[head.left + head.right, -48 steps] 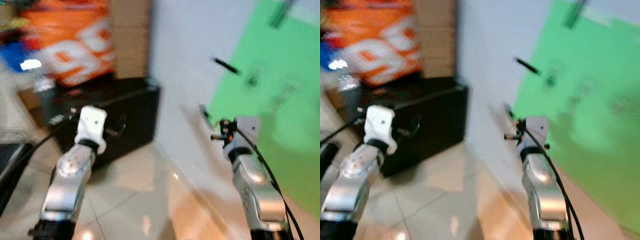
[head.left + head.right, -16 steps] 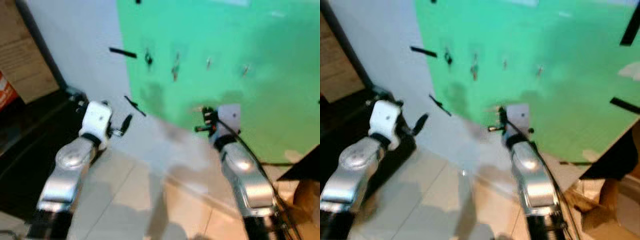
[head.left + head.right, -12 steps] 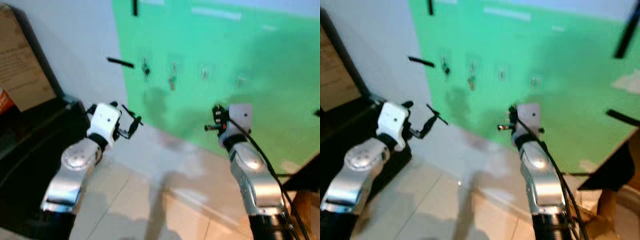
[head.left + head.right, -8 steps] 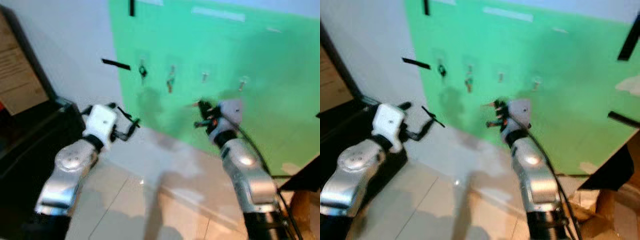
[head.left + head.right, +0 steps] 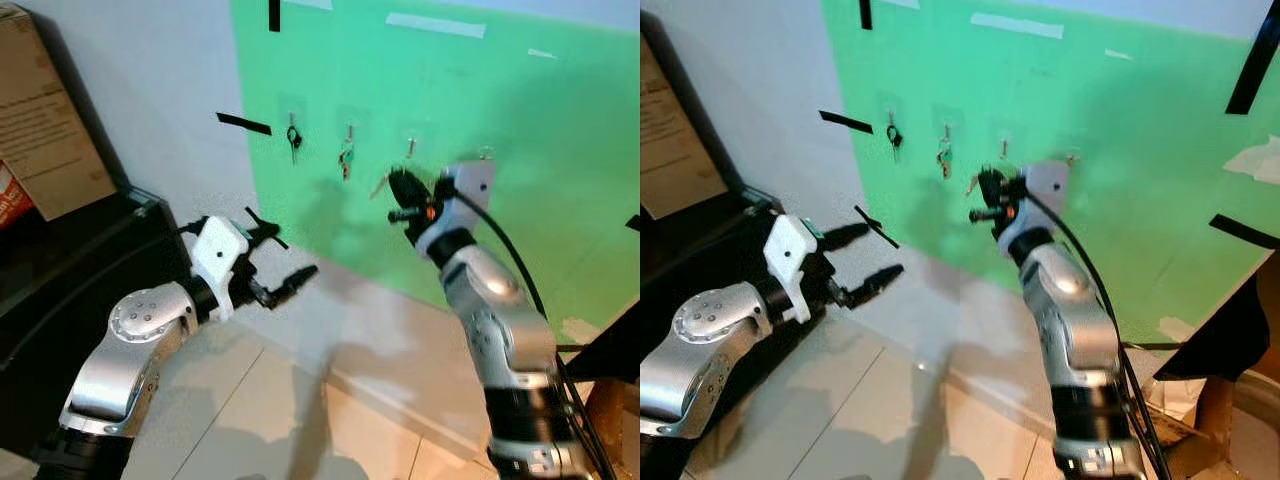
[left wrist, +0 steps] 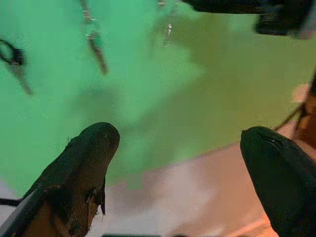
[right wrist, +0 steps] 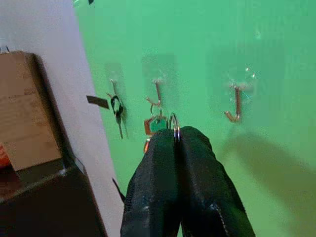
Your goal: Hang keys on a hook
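Note:
A green panel (image 5: 520, 120) on the wall carries a row of small metal hooks. A black key (image 5: 292, 138) hangs on the leftmost hook, and keys with coloured tags (image 5: 346, 160) hang on the one beside it. The following hook (image 7: 236, 106) is bare. My right gripper (image 5: 395, 197) is raised just below and in front of the hooks, shut on a key ring (image 7: 173, 123), and a silvery key (image 5: 378, 186) sticks out from it. My left gripper (image 5: 288, 252) is held low to the left, open with nothing between its fingers.
A black cabinet (image 5: 70, 280) stands against the white wall at the left, with a cardboard box (image 5: 40, 110) above it. Black tape strips (image 5: 243, 124) mark the wall. The floor is pale tile (image 5: 260, 400). More cardboard (image 5: 610, 400) lies at the lower right.
The camera has swung from the black cabinet to the green panel. My right gripper has risen toward the hooks with the key ring. My left gripper now reaches farther right.

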You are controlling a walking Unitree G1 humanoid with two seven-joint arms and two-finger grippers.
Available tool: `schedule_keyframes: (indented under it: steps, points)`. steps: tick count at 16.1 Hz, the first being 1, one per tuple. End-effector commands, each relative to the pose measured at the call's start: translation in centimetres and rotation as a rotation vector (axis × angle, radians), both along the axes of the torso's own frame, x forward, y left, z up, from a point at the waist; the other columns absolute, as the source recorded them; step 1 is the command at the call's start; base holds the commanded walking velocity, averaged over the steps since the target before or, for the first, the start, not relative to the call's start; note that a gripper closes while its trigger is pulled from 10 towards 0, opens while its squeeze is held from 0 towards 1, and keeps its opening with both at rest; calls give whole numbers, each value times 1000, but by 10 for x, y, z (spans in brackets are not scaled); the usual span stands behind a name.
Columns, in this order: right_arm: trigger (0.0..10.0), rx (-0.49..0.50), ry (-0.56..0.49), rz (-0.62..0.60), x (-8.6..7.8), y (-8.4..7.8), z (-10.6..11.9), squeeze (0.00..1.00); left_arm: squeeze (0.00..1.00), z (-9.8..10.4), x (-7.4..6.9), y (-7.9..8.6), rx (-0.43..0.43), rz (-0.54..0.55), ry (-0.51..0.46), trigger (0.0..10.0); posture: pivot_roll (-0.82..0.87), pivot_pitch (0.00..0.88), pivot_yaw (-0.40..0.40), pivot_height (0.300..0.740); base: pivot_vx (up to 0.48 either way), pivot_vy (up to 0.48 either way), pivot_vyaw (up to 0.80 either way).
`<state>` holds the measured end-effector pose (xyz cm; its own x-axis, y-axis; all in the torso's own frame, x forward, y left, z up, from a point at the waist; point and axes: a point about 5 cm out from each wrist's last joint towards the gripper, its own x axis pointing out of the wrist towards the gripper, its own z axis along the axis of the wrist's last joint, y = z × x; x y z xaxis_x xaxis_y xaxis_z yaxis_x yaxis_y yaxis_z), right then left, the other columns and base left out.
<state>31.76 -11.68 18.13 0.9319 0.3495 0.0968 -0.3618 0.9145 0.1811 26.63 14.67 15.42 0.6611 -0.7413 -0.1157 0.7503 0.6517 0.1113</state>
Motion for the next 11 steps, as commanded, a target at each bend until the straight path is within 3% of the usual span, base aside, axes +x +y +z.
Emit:
schedule_keyframes:
  steps: [1,6,11]
  points:
    - [10000,25,20,5,3,-1,1,0,0,2,-1,-1,4,-24,5,10000,-39,0,32,740,0,0,0]
    - [10000,84,54,23,20,6,6,0,0,2,-4,-1,4,-40,27,10000,-27,0,17,740,0,0,0]
    - [10000,122,53,23,24,5,10,0,0,2,-5,-2,2,-43,30,10000,-25,0,8,740,0,0,0]
